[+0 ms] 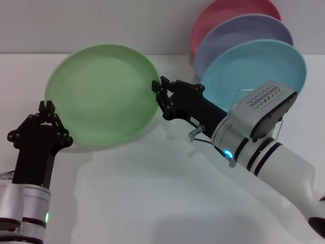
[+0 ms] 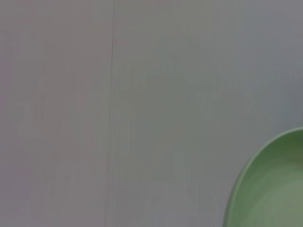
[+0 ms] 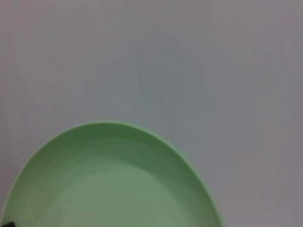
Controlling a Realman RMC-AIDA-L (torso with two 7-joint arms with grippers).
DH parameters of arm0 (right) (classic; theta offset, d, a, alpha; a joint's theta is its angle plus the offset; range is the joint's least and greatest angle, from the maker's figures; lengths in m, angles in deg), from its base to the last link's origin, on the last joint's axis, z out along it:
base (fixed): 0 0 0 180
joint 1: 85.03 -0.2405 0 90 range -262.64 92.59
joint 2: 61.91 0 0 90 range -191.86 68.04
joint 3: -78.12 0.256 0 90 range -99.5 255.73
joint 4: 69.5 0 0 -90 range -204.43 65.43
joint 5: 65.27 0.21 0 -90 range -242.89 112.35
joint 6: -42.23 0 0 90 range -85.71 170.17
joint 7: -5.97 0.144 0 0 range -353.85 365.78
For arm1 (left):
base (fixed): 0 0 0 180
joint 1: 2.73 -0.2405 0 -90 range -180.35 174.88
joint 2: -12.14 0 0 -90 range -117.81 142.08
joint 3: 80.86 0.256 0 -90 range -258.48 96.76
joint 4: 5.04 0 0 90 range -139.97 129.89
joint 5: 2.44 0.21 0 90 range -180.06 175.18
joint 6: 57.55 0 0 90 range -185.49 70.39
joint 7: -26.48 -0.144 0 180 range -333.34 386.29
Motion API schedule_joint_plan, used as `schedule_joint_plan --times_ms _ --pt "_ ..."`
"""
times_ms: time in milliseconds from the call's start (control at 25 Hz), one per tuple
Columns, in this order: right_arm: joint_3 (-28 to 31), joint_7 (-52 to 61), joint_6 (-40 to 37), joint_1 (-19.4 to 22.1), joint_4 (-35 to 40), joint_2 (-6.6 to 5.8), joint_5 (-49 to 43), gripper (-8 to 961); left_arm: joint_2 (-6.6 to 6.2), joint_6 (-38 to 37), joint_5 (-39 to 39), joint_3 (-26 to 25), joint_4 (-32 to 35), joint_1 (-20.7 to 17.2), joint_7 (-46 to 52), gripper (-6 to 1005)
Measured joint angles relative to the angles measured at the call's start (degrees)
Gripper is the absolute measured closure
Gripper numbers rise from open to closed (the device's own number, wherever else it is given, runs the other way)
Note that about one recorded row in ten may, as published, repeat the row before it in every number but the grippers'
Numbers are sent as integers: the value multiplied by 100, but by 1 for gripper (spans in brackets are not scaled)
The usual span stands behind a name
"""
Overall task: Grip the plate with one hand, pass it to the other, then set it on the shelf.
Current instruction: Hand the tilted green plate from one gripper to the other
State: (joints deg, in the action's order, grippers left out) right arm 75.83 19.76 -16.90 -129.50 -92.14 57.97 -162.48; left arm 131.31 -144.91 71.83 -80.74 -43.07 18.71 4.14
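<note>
Nearest the camera are your two arms: the left gripper (image 1: 47,108) low by the table's (image 1: 152,203) left edge, the right gripper (image 1: 158,90) reaching in from the right side. The green plate (image 1: 101,94) hangs tilted above the table between them, toward the back-left, face to the camera. The right gripper's fingers are closed on the plate's right rim, to take over the plate. The left gripper's fingertips sit right at the plate's lower-left rim, pinched on it. Wrist views only show plate rim against a blank wall, no fingers. Judged step: mid-handover, plate passing between the hands. Next, confirm the right has a firm bite on the rim before you let the left one go, or the plate drops. The shelf (image 1: 264,94) stands at the back-right corner, mostly hidden behind the right arm, already holding a blue plate (image 1: 238,66), a lavender plate (image 1: 238,30) and a pink plate (image 1: 223,10) upright. The slot in front looks the likely target.
</note>
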Motion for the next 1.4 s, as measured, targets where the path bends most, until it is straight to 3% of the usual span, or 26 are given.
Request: schedule_joint_plan --times_ms 1400 --pt "80 0 36 18 -66 0 2 841 0 26 114 -15 23 -19 -8 934"
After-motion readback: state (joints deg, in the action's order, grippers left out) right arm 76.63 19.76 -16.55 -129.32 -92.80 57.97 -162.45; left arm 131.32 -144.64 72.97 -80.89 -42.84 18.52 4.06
